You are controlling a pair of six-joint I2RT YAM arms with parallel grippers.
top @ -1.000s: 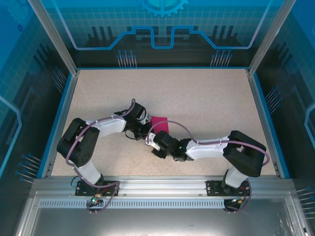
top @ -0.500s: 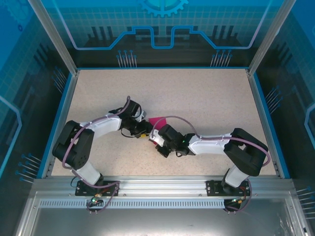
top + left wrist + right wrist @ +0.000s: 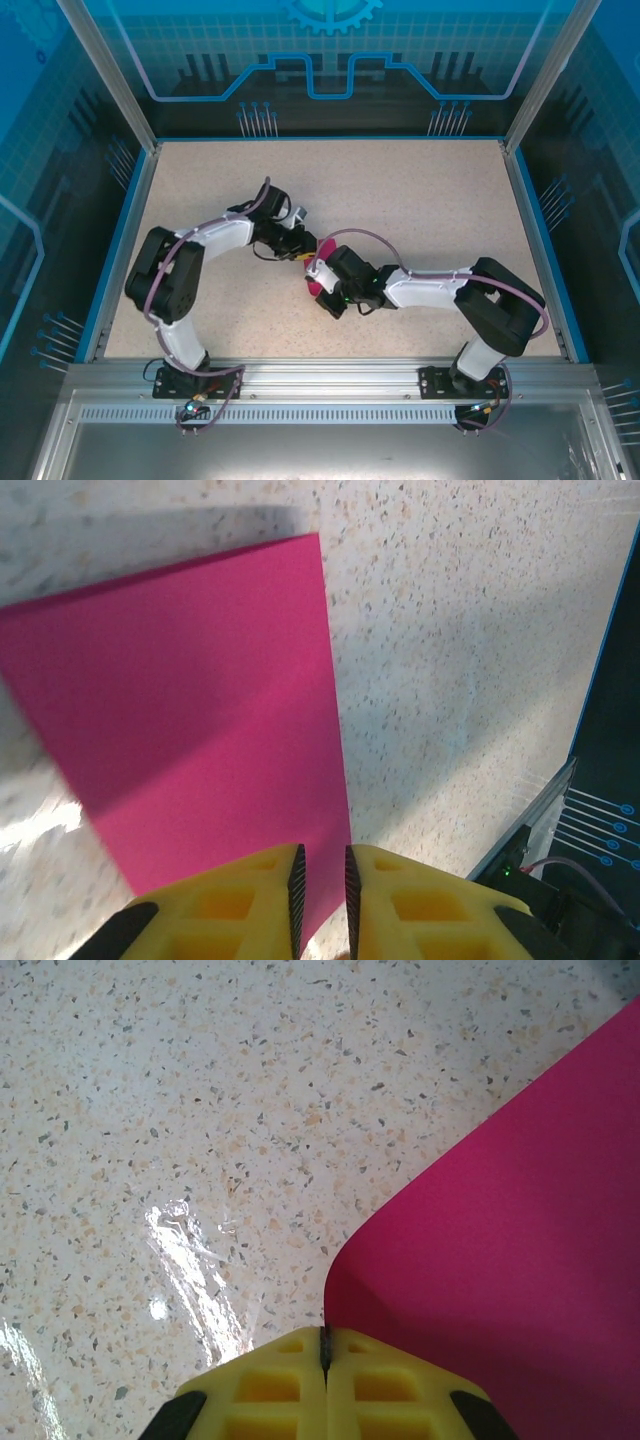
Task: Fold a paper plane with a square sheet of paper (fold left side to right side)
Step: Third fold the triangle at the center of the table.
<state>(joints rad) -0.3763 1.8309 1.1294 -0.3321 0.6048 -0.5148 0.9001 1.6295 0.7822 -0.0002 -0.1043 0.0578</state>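
One pink paper sheet (image 3: 190,700), one speckled table (image 3: 420,190)

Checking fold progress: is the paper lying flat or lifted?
Lifted, not flat: the paper bows up off the table in a curve, its edge pinched in the shut right hand.
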